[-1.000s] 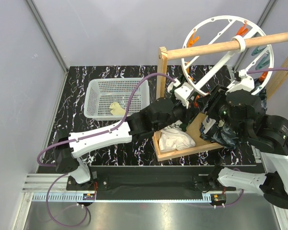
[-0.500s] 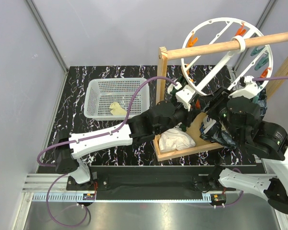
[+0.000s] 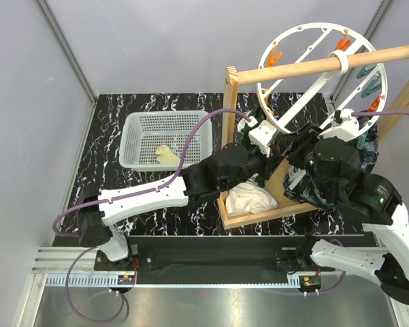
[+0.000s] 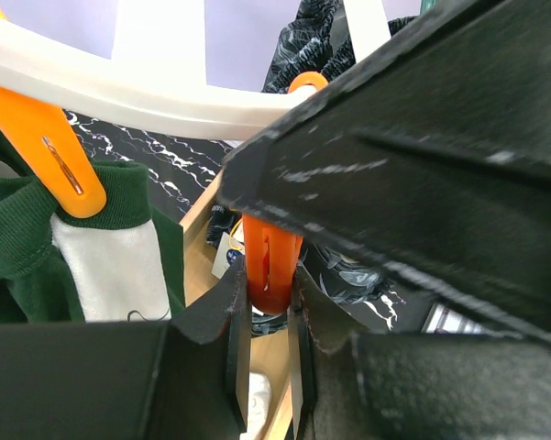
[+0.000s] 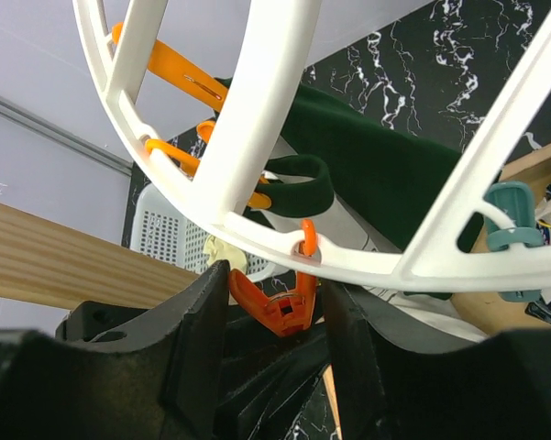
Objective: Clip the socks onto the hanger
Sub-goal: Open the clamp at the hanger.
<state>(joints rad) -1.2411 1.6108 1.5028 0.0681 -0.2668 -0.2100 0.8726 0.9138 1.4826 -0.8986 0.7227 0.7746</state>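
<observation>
The hanger (image 3: 320, 26) is a white ring hung on a wooden rod (image 3: 292, 69). An orange peg (image 4: 270, 266) dangles from its lower rim (image 4: 119, 92), and my left gripper (image 4: 268, 286) is shut on that peg's lower end. My right gripper (image 5: 275, 284) is open, one finger on each side of the same peg (image 5: 284, 307) without squeezing it. From above, both grippers meet under the rim, left (image 3: 272, 146) and right (image 3: 290, 145). One pale yellow sock (image 3: 165, 154) lies in the basket; the sock (image 5: 222, 254) also peeks out above my right gripper's left finger.
A white mesh basket (image 3: 139, 129) stands at the back left. A wooden stand base (image 3: 241, 218) carries a white cloth (image 3: 250, 197). Another orange peg (image 4: 60, 165) holds a dark green-and-white garment (image 4: 18, 238). A teal peg (image 5: 512, 215) hangs on the ring's right.
The right arm has edged in toward the hanger's lower rim, and the ring has swung slightly. The left gripper has stayed on the orange peg.
</observation>
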